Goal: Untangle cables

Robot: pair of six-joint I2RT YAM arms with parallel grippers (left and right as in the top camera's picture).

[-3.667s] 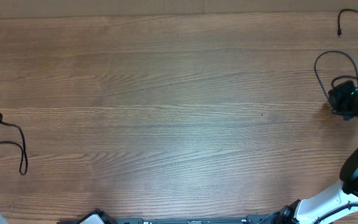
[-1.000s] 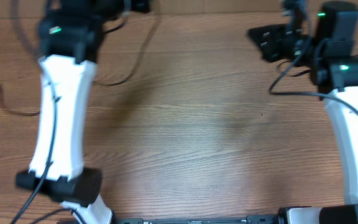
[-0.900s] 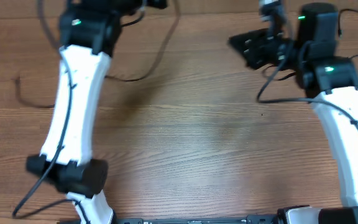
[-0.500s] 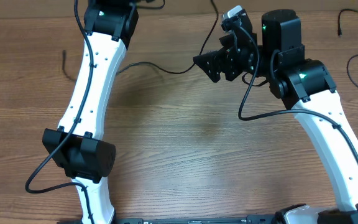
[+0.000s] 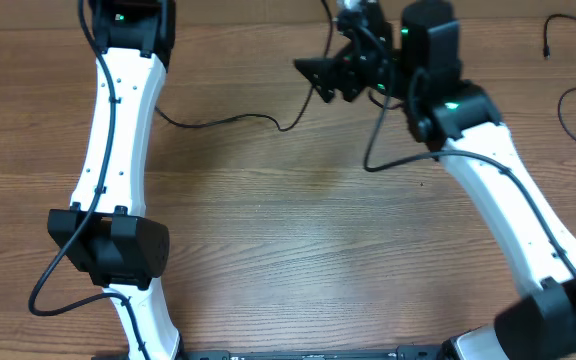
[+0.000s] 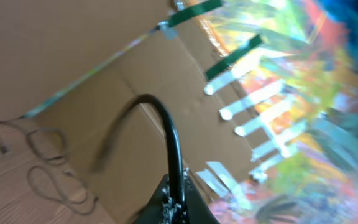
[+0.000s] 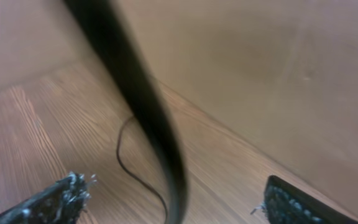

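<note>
The right gripper [image 5: 333,75] is shifting toward 11 o'clock, jaws spread. The left gripper [image 6: 176,208] is clamping the cable [image 5: 218,122], which is hanging in a slack curve.

Left arm [image 5: 118,120]: elbow joint near front table edge, white forearm stretched straight toward far edge, wrist cut off at top of overhead view. Left gripper [image 6: 174,204]: seen only in wrist view, jaws pinched together on cable [image 6: 170,134]. Right arm [image 5: 513,205]: rises from near right corner, leans toward far centre, wrist turned left. Right gripper [image 5: 316,80]: jaws spread wide, fingers [image 7: 58,199] well apart at lower corners of wrist view.
</note>
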